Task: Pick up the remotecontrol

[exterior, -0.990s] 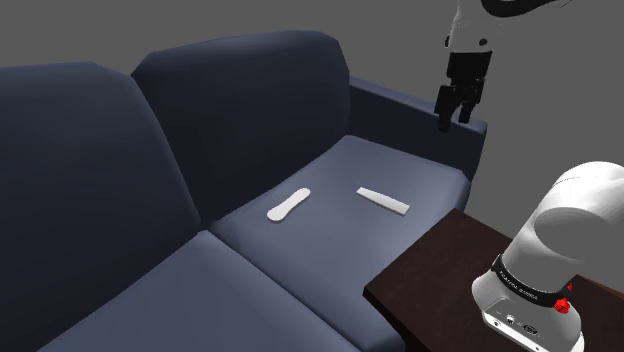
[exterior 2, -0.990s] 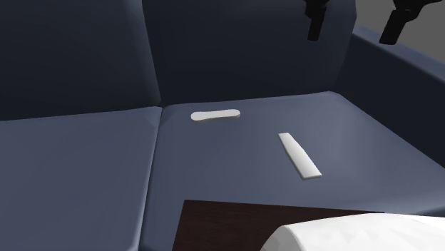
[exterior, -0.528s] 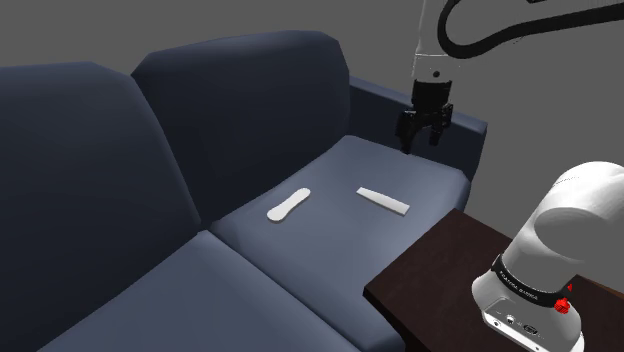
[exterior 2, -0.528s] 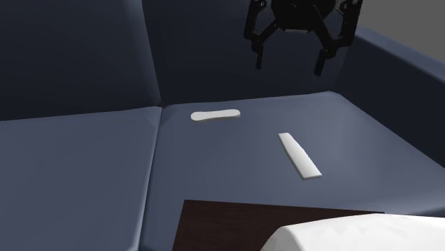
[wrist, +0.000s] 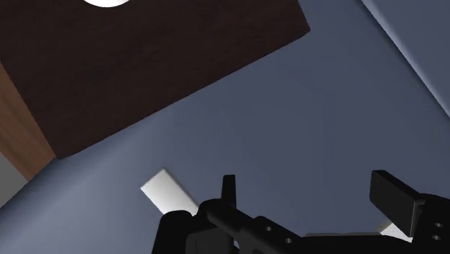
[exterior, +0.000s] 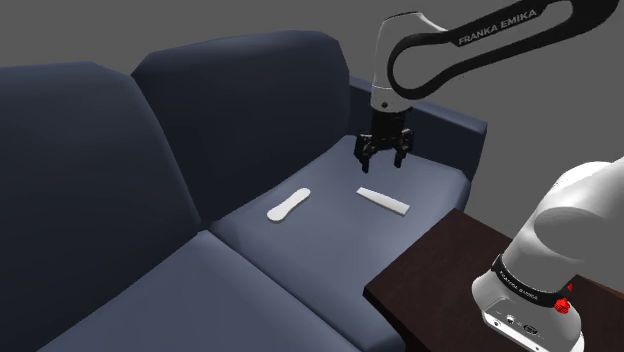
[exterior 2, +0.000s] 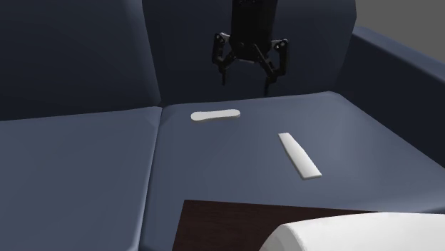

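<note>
White remote control (exterior: 384, 200): you see it lying flat near the sofa (exterior: 250, 110) cushion's back edge.
Gripper (exterior: 381, 165): your fingers stand apart, hovering to the right of it.

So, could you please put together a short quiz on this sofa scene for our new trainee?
1. How many white things lie on the sofa cushion?
2. The gripper hangs to the right of: A) the straight white bar, B) the rounded white piece, C) the dark table?
3. True or false: the jaws are shut on something.
Key: 1 two; 2 B; 3 false.
</note>
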`<state>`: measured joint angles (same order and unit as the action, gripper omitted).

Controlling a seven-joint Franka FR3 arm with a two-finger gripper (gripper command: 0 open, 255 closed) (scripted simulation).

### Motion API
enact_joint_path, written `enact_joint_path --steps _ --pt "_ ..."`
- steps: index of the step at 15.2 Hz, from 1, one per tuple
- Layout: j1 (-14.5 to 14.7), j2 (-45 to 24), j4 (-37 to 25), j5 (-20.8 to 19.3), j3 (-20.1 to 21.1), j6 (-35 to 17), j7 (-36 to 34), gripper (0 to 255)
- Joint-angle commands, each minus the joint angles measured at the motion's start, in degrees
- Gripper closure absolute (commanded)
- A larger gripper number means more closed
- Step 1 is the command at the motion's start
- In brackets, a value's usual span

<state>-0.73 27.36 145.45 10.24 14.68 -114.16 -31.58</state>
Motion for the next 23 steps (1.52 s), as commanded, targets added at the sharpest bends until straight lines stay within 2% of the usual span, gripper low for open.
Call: enact_joint_path --steps 1,6,11,17,23 --pt "-0.6 -4.6 -1.5 0.1 2.0 -3.6 -4.4 0" --pt "-2.2 -16.4 -6.3 -2.2 6.4 -11.6 -15.7 0" --pt "-2.9 -28.9 -13.1 -8.2 8.4 -17.4 -28.2 0" --pt "-0.4 -43.6 -23.8 -16.3 6.3 -20.9 -42.4 0" --pt "3.7 -57.1 -37.1 -21.0 1.8 -21.4 -52.8 0"
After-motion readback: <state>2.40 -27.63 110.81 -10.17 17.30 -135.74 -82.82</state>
